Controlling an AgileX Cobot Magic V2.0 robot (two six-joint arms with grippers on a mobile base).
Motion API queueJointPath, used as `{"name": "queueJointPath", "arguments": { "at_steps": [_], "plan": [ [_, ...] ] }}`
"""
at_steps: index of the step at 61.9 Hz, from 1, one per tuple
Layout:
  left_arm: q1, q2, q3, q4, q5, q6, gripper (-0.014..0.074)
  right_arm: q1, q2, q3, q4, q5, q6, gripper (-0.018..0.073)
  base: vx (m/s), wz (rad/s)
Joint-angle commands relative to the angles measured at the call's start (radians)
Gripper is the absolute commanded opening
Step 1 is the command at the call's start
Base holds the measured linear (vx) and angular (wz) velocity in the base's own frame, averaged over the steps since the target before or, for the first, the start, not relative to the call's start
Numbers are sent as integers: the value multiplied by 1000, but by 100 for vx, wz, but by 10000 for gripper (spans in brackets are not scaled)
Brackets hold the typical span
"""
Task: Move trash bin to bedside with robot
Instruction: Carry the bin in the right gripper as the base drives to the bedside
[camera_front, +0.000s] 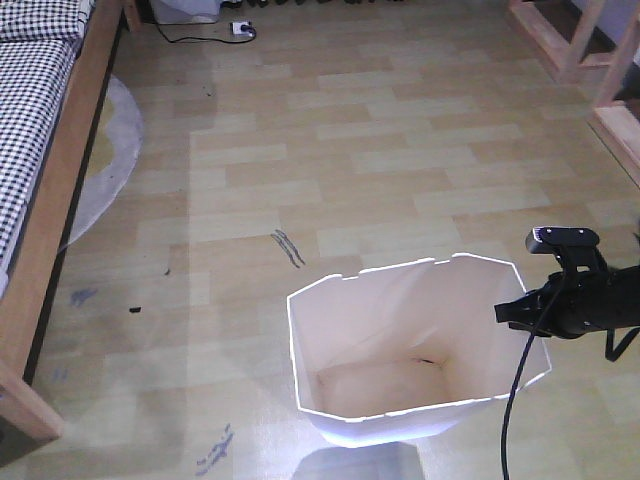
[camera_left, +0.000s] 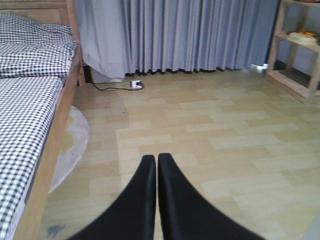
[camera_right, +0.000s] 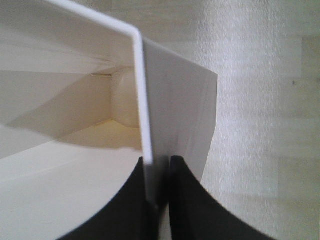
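One bin (camera_front: 372, 330), white and open-topped, held up off the pale plank floor (camera_front: 380, 150) in the near middle of the room, well apart from the bed (camera_front: 45, 250) with checked bedding along the left edge. Right gripper (camera_right: 159, 200) clamped on its right wall, one finger inside and one outside; left gripper (camera_left: 156, 195) closed, tips together on nothing, facing the far wall. Dark scuffs (camera_front: 288, 248) just beyond the bin, a round grey rug (camera_front: 110, 150) at the bed's edge, grey curtains (camera_left: 200, 35) across the far wall with a power strip (camera_left: 135, 84) below, wooden shelving (camera_left: 295, 60) at far right.
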Motion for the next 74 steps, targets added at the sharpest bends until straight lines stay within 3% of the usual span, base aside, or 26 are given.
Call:
{"name": "queueJointPath", "arguments": {
  "at_steps": [1,74],
  "plan": [
    [-6,-10,29,-4,-73,-9,-6,-3,-65,-19,75,142,16,-6,45,18],
    [-6,-10,29,-4,-73,-9,-6,-3,-65,-19,75,142,16,-6,46,6]
  ]
}}
